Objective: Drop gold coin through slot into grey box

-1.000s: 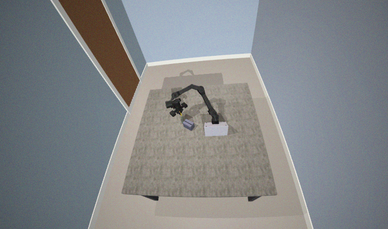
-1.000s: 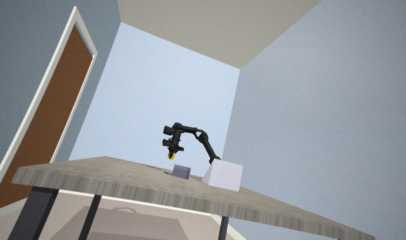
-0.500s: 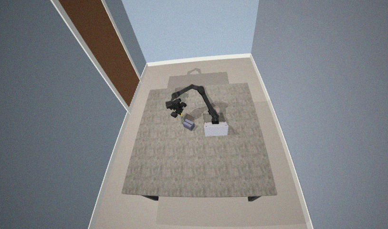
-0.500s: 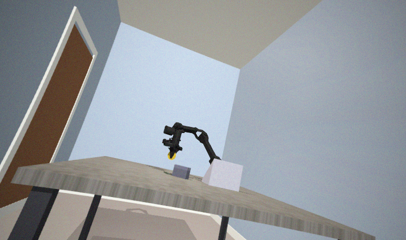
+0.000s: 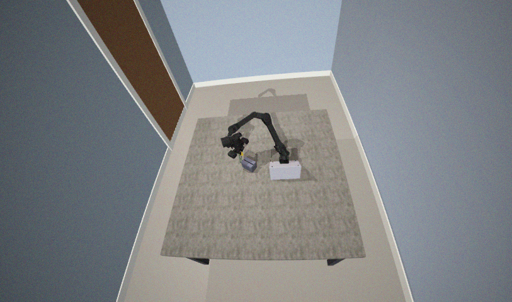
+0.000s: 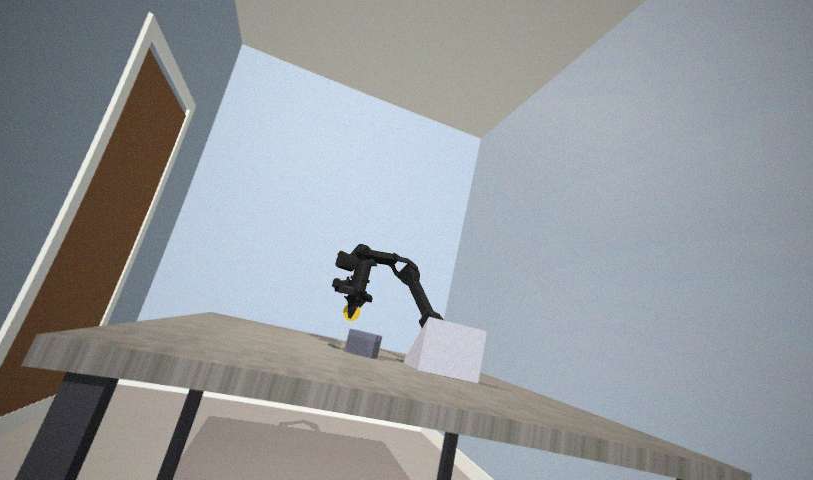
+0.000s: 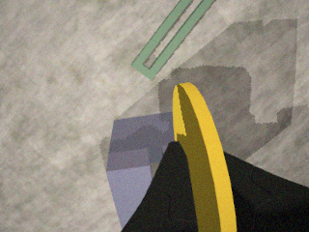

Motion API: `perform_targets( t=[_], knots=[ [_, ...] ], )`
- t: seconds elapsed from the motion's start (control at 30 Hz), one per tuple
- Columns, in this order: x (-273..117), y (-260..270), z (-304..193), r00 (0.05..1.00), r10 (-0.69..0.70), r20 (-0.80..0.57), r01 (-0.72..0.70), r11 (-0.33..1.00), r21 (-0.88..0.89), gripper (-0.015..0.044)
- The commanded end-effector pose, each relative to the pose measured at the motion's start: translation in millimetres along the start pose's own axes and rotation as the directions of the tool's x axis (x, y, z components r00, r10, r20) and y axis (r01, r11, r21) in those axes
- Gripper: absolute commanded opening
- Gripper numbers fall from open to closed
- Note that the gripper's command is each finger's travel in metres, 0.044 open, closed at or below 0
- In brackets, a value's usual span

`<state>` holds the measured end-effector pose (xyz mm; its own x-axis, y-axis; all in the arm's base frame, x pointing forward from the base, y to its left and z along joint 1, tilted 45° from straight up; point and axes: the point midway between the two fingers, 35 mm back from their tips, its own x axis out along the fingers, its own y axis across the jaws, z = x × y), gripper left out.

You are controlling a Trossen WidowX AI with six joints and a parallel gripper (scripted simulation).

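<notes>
My gripper (image 5: 241, 153) (image 6: 352, 313) (image 7: 183, 150) is shut on the gold coin (image 5: 242, 154) (image 6: 346, 313) (image 7: 221, 179). The coin stands on edge between the fingertips, in the air. The grey box (image 5: 249, 165) (image 6: 361, 344) (image 7: 126, 190) stands on the table, lower than the coin and beside it. Its slot shows as a dark line across the lid in the top view; I cannot make it out in the wrist view. The dark-green holder (image 6: 333, 345) (image 7: 165, 29) lies empty beside the box. The fingers and coin cover part of the box in the wrist view.
A white block (image 5: 284, 171) (image 6: 452, 350) stands at the arm's base, right of the grey box in the top and exterior views. The wooden table (image 5: 266, 224) (image 6: 220, 356) bears everything. Shadows of the arm fall around the box.
</notes>
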<state>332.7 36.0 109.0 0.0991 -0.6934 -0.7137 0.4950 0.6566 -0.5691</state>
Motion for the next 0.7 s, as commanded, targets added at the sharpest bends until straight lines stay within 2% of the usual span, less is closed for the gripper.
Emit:
perform_targets(
  t=[0.0, 0.67],
  knots=[
    [0, 2, -10, 1.000, 0.002, -0.003, -0.002, 1.000, 0.005, 0.0000],
    [2, 11, -61, 1.000, -0.001, -0.004, 0.001, 1.000, 0.004, 0.0000]
  ],
)
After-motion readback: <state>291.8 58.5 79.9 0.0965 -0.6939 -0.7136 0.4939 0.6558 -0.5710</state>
